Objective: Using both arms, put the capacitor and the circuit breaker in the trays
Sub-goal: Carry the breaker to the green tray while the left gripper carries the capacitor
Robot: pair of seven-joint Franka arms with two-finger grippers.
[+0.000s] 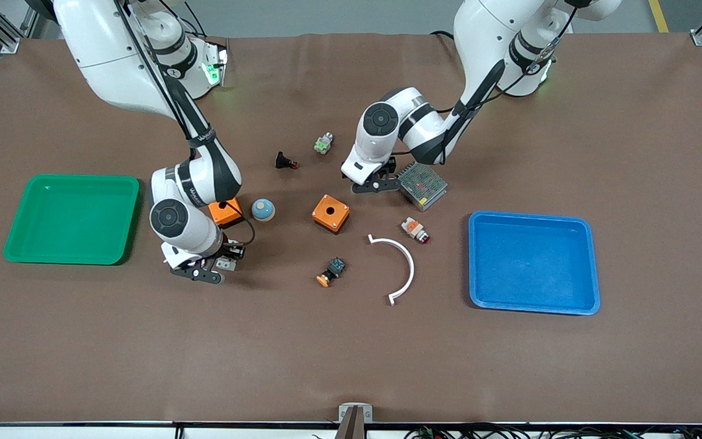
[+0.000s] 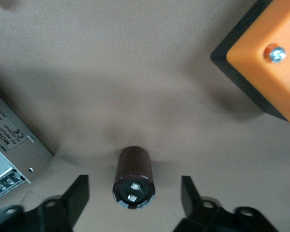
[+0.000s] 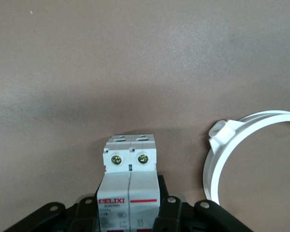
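The capacitor (image 2: 134, 176), a dark stubby cylinder, stands on the brown mat between the fingers of my left gripper (image 2: 134, 187). The jaws are open, with a gap on each side of it. In the front view the left gripper (image 1: 376, 181) sits low beside the power supply, and its hand hides the capacitor. The white-and-grey circuit breaker (image 3: 130, 169) is clamped in my right gripper (image 3: 129, 208), with fingers pressed on both of its sides. In the front view the right gripper (image 1: 212, 268) holds the circuit breaker (image 1: 226, 264) low at the mat, next to the green tray.
A green tray (image 1: 70, 218) lies at the right arm's end and a blue tray (image 1: 534, 262) at the left arm's end. Between them lie two orange boxes (image 1: 331, 213) (image 1: 224, 211), a power supply (image 1: 422, 185), a white curved strip (image 1: 397, 262), an indicator lamp (image 1: 415, 230) and small push-button parts (image 1: 331, 271).
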